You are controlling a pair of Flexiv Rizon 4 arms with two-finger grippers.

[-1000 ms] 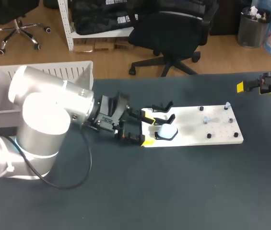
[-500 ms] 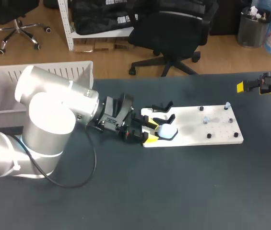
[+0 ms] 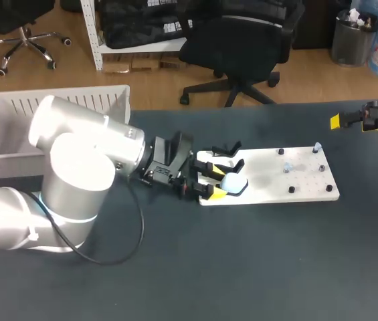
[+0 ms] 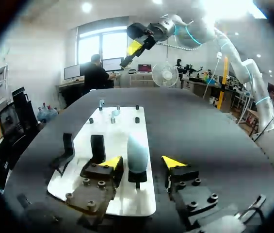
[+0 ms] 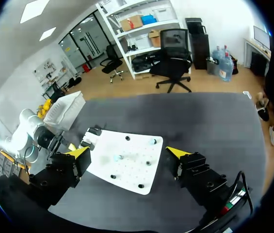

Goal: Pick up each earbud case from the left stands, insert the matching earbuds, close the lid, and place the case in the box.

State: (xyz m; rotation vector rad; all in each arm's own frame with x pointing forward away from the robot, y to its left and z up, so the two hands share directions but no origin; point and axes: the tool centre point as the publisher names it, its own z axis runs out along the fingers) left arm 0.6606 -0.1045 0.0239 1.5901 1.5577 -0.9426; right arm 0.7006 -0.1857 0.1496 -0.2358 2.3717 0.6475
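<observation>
We judge the task to be at its very start. The one earbud case we can see sits on its stand at the 9 o'clock end of the white board. Its lid is closed as far as we can tell, and nothing has been lifted yet. Our left gripper brackets the case with its fingers partly closed. In the left wrist view a gap shows on each side between the yellow tips and the case, but the gripper has most likely closed on it. Two black stands toward 12 o'clock of the case carry nothing. Small pale pieces among the pegs toward the board's 3 o'clock end may be the earbuds, though they are too small to be sure. The box stands at the bench's 10 o'clock corner, and we see no case in the part that shows. Our right gripper hangs at the bench's 2 o'clock edge, well apart from the board, with its fingers wide and empty. Lifting, loading, closing and boxing all remain. The case's long axis runs 9 to 3 o'clock along the board. In the left wrist view it lies straight ahead between the fingers, rounded end away from the gripper.
</observation>
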